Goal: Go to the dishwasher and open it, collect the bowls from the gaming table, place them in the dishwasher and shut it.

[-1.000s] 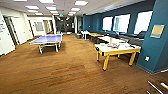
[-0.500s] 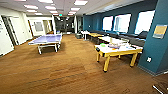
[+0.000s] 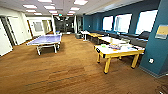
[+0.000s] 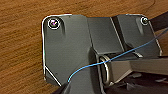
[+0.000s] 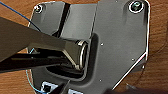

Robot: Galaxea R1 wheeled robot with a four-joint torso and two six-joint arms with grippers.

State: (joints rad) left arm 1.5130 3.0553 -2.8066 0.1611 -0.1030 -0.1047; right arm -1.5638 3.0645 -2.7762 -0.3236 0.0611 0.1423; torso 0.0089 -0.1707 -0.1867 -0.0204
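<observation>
Ping-pong table (image 3: 46, 40): blue top, far left of the room, on the wood floor (image 3: 62, 72).
Gaming table (image 3: 117, 51): yellow-legged, white-topped, right, near the teal wall (image 3: 157, 50).
Bowl (image 3: 103, 46): small lime-green shape on that table's far left part; probably light, stiff, slippery plastic; best pinched at the rim.
Fingers: both grippers' fingers cannot be told, open or closed.
</observation>
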